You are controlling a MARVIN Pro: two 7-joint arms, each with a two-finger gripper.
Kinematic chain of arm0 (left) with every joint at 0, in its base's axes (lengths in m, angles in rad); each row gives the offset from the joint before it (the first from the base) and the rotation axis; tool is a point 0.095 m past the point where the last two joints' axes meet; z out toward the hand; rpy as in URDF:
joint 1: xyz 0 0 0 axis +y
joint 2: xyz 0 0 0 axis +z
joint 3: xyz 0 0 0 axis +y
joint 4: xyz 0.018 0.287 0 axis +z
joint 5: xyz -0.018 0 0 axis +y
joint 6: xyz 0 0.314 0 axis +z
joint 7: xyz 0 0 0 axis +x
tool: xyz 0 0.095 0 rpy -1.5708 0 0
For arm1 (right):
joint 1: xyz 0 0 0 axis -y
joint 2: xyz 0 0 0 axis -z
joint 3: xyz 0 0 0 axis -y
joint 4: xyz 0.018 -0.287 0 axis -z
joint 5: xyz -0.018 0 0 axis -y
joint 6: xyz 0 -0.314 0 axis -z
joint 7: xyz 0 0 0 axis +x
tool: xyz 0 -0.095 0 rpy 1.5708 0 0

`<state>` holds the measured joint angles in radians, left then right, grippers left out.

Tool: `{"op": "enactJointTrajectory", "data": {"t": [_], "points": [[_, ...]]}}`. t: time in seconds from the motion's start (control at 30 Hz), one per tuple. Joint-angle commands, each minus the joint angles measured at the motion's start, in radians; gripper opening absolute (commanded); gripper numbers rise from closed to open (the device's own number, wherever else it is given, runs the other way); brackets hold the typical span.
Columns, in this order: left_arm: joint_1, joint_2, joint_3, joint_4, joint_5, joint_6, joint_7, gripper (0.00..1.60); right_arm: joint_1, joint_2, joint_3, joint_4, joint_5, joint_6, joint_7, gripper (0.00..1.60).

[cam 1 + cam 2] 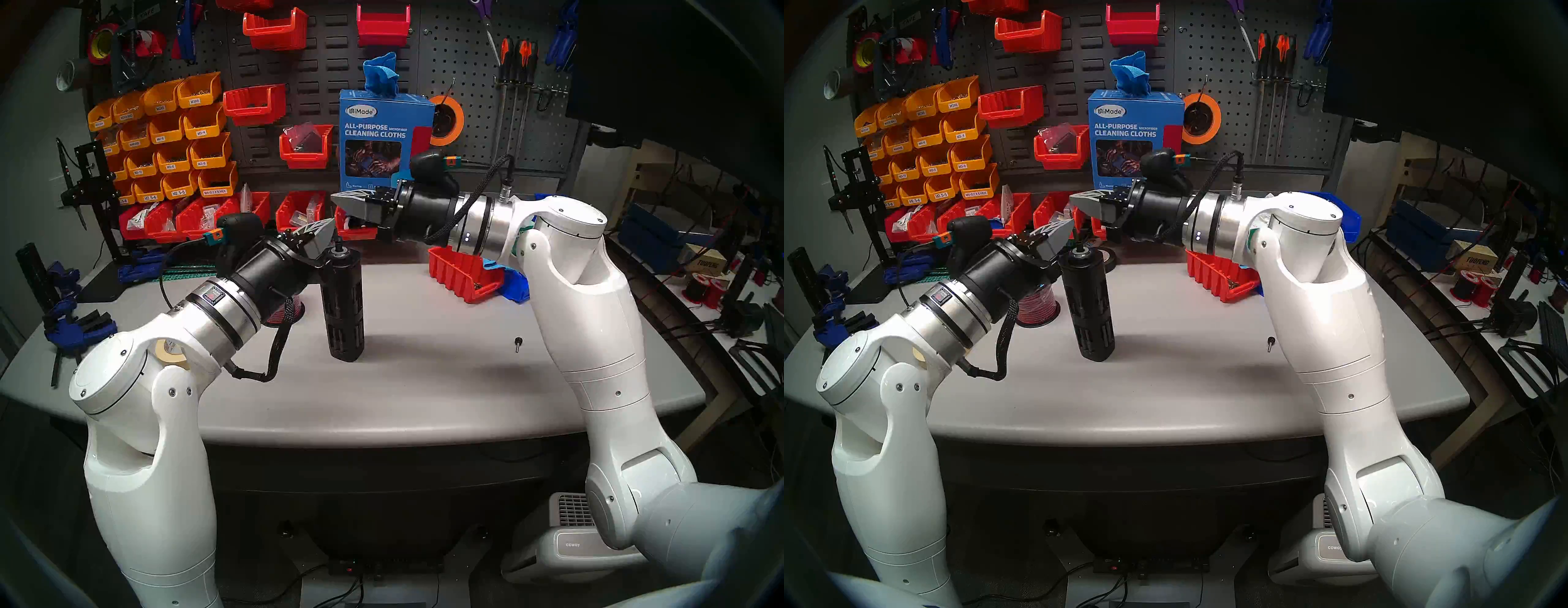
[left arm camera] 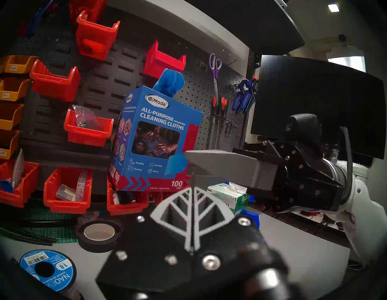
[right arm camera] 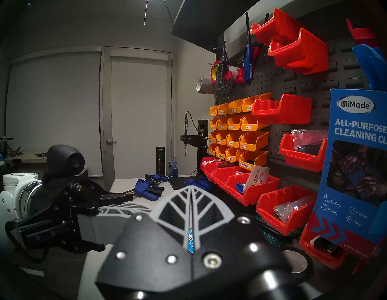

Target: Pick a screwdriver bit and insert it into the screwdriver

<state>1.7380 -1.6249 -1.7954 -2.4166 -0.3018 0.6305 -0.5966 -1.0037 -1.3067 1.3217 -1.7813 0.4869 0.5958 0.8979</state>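
Spreading across the whole middle of the head view is the grey worktable (image 1: pixel 424 382), with the dark pegboard wall (image 1: pixel 458 63) rising behind it at twelve o'clock, hung with red bins (image 1: pixel 275 29) and a block of yellow parts bins (image 1: pixel 169 136) at ten o'clock. A blue box of cleaning cloths (image 1: pixel 384 140) stands against that wall, dead centre at the back. At two o'clock a black monitor (image 1: pixel 679 63) fills the corner, and the right wrist view picks up a closed grey door (image 3: pixel 138 113) off to the side.

Both white arms reach in over the table. The screwdriver (image 1: pixel 342 303) stands upright near the table's centre, a small bit seated in its top. The left gripper (image 1: pixel 324 237) hangs just beside that top at nine o'clock, jaws clenched on nothing. The right gripper (image 1: pixel 345 203) hovers above it at twelve o'clock, pressed closed and empty too.

Over at four o'clock, a lone screwdriver bit (image 1: pixel 518 343) lies on bare tabletop.
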Motion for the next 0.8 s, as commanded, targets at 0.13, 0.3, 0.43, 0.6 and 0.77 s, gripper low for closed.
{"op": "enactJointTrajectory", "data": {"t": [0.13, 0.3, 0.43, 0.6, 0.77], "points": [[-0.014, 0.001, 0.008, -0.027, 0.002, -0.005, -0.002, 0.00, 0.019, 0.003, 0.012, -0.028, 0.001, 0.003, -0.002, 0.00], [-0.016, 0.002, 0.010, -0.027, 0.004, -0.006, -0.001, 0.00, 0.018, 0.004, 0.013, -0.028, 0.002, 0.004, 0.000, 0.00], [-0.017, 0.001, 0.010, -0.027, 0.006, -0.006, 0.001, 0.00, 0.018, 0.004, 0.014, -0.027, 0.003, 0.004, 0.001, 0.00], [-0.017, 0.001, 0.006, -0.027, 0.007, -0.008, 0.002, 0.00, 0.018, 0.003, 0.014, -0.024, 0.003, 0.001, 0.003, 0.00], [-0.018, 0.000, 0.004, -0.027, 0.008, -0.010, 0.002, 0.00, 0.021, 0.001, 0.012, -0.022, 0.003, 0.001, 0.004, 0.00]]}}
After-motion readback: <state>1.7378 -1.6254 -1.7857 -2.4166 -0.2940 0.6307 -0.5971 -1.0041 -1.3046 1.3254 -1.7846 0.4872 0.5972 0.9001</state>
